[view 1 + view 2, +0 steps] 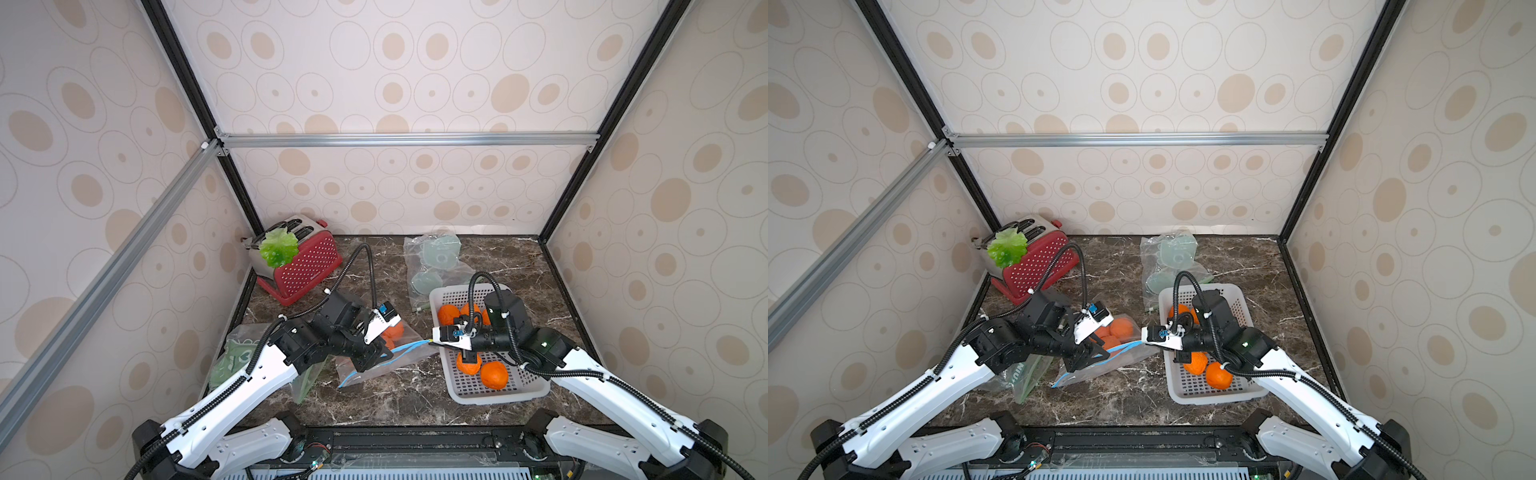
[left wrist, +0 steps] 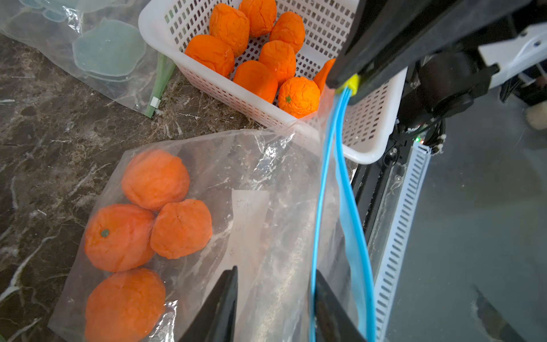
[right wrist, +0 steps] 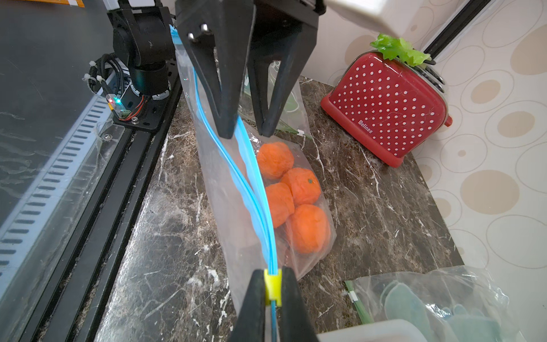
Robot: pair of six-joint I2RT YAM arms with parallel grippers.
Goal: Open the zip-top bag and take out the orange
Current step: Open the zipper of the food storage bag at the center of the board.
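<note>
While the zip-top bag [image 2: 266,183] rests on the marble table [image 1: 395,395] just left of the white basket [image 2: 370,148], its blue zip strip [image 3: 270,245] is seen parted. Farthest from the basket, the left gripper [image 2: 275,271] is held with fingers spread, one bag wall between them. Four oranges [image 2: 155,179] are enclosed in the bag. Close beside the basket's rim, the yellow slider [image 3: 271,284] is pinched tightly by the right gripper [image 3: 272,269]. More fruit [image 2: 257,80] is piled inside the basket.

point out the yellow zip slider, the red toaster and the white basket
yellow zip slider [image 3: 272,285], right wrist view, on its yellow face
red toaster [image 3: 384,109], right wrist view, on the dotted side panel
white basket [image 2: 368,154], left wrist view, on a rim corner
</note>
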